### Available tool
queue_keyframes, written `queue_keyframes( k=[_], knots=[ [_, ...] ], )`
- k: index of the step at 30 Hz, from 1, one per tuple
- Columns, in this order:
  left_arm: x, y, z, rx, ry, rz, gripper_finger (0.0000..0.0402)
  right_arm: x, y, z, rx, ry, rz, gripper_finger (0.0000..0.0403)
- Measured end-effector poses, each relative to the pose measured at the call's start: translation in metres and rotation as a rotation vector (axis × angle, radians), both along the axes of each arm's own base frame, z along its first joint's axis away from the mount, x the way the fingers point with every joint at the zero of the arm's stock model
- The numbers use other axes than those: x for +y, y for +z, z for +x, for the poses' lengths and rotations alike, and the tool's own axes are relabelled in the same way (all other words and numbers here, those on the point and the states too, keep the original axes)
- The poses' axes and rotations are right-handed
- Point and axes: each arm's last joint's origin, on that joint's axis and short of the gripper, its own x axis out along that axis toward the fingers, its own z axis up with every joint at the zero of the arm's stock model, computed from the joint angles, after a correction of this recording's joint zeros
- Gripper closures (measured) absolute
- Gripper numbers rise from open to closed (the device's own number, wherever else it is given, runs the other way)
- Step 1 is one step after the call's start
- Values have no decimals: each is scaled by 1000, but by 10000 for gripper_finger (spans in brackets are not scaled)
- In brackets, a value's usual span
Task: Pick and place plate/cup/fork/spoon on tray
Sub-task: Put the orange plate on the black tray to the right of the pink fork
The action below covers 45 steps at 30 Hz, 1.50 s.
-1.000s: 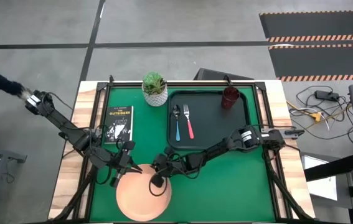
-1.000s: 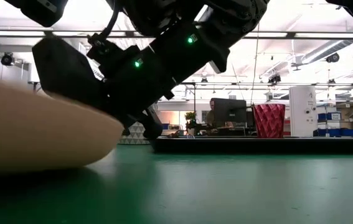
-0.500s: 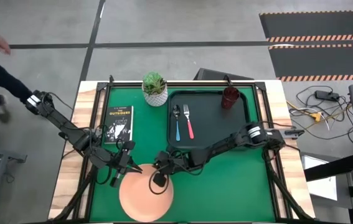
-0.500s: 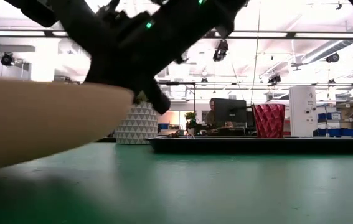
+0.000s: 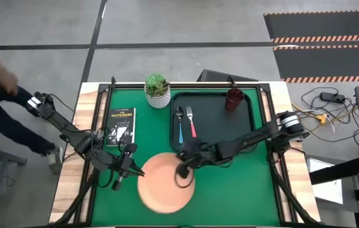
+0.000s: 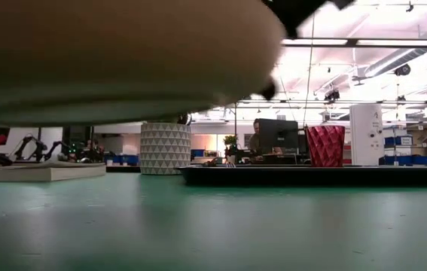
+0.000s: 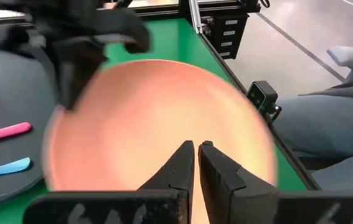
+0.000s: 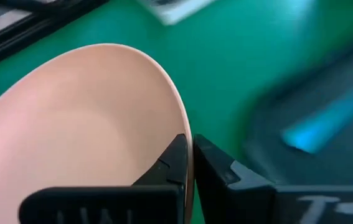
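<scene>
My right tool (image 5: 180, 170) pinches the plate's (image 5: 163, 190) rim, holding it off the table (image 5: 242, 196) just short of the tray (image 5: 214, 123), while my left tool (image 5: 127, 166), clenched on nothing, waits beside the plate.

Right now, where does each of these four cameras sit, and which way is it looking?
High: above the table, looking straight down; both arms, plate, tray.
Low: at tabletop height, looking level into the room; the raised plate fills its top.
Left wrist: on the left arm, looking past the left gripper, fingers together, at the plate.
Right wrist: on the right arm; the right gripper pinches the plate's rim.
All four share the plate.
</scene>
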Motion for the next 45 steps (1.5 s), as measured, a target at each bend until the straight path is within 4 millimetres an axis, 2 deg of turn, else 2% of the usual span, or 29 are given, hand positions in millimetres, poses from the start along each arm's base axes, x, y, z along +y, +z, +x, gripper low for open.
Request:
queue_keyframes(
  k=[6, 12, 18, 23, 31, 45],
  knots=[
    [0, 0, 1, -5, 2, -2, 396, -31, -7, -73, -35, -275, 5, 394],
    [0, 1, 1, -13, 18, 7, 396, -60, -21, -141, -145, -560, 18, 394],
    [0, 1, 1, -21, 24, 10, 396, -82, -44, -190, -290, -837, -10, 394],
    [1, 2, 1, -27, 35, 13, 396, -92, -60, -208, -288, -903, 11, 394],
    [1, 2, 2, -41, 30, 26, 396, -102, -79, -223, -228, -973, 27, 394],
    [1, 3, 2, -42, 29, 27, 396, -110, -87, -236, -47, -1016, 22, 394]
  ],
)
